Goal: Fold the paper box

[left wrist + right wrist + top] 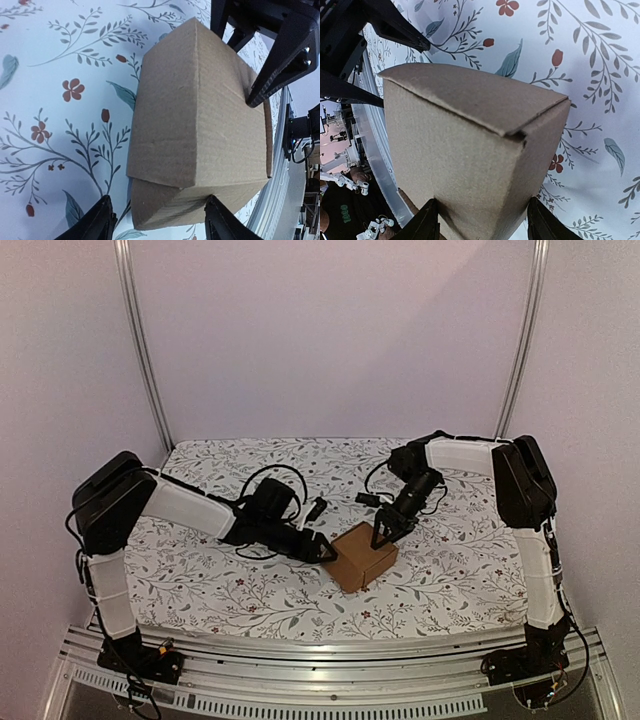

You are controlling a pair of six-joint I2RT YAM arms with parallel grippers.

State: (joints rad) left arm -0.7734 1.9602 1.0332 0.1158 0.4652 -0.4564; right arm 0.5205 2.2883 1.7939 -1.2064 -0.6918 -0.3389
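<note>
My left fingers [100,225] stand spread, released, either side of a corner of the brown box [200,115], a gap showing beside one. My right fingers [542,225] straddle its opposite end; whether they grasp it I cannot tell. The box sits folded shut on the flowered counter [60,150].

1. paper box [362,555] sits in the middle of the bench [200,585]; left gripper [325,550] blocks its left end, right gripper [385,536] its far-right top edge
2. left fingers [102,222] straddle the box end; gap shows between one finger and the wall
3. near-right side of box unobstructed; open bench in front
4. left arm [190,508] lies low across the left half; right arm [465,455] spans the far right
</note>
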